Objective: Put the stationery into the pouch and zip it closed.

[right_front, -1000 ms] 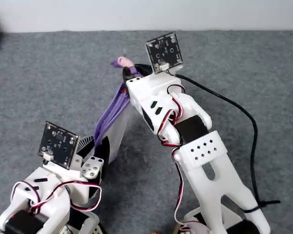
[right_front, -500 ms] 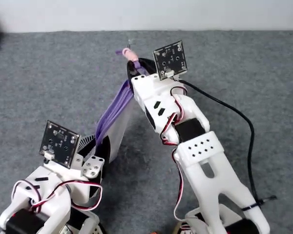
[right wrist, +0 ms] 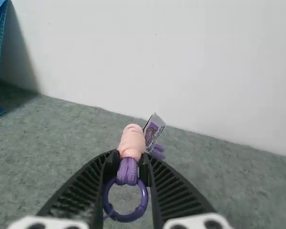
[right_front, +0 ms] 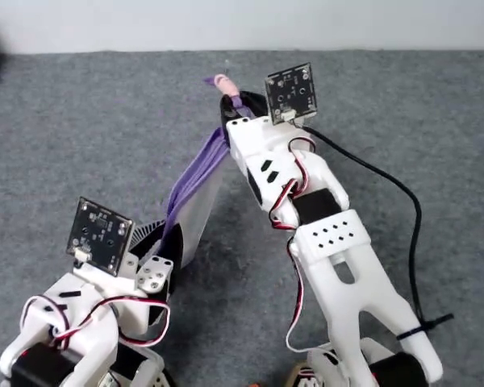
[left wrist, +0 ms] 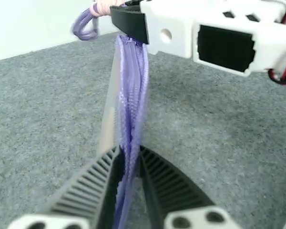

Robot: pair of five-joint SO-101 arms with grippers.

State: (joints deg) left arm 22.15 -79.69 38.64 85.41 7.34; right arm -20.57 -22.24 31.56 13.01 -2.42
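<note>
Grey carpet (right_front: 81,145) | left hand (left wrist: 128,156) clamped on pouch (right_front: 195,201) near end | right hand (right wrist: 131,160) pinching zipper pull (right wrist: 130,138) at far end

Even, diffuse light from above. Soft shadows lie on the carpet (right_front: 81,121) under the right hand (right wrist: 130,158); a darker shadow marks the wall (right wrist: 19,62) beyond it.

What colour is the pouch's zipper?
Purple. The zipper shows best in the left wrist view.

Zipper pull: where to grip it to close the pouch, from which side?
Pinch the purple cord beside the pink bead, coming in across the zip line from the right side of the pouch; the bead is wider than the cord, likely stopping slip.
</note>
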